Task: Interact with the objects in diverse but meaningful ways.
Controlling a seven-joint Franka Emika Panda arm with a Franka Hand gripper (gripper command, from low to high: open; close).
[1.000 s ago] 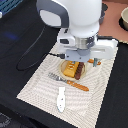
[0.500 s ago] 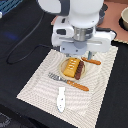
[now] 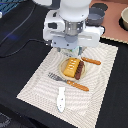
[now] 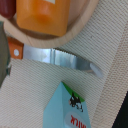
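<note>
A ridged orange-yellow block lies on a small tan plate in the middle of the striped placemat. My gripper hangs just behind the plate, its fingers open below the hand. A thin light-brown stick lies on the exterior view's right of the plate. A white bone-shaped piece rests near the mat's front edge. The wrist view shows the block, the plate rim and a light blue carton lettered MILK close to the camera.
An orange-handled fork lies in front of the plate. A serrated knife blade with an orange handle lies beside the plate. Grey pots stand at the back, and a bowl sits at the back right.
The arm has shifted slightly toward the exterior view's left. The block, stick, fork and bone piece have not moved.
</note>
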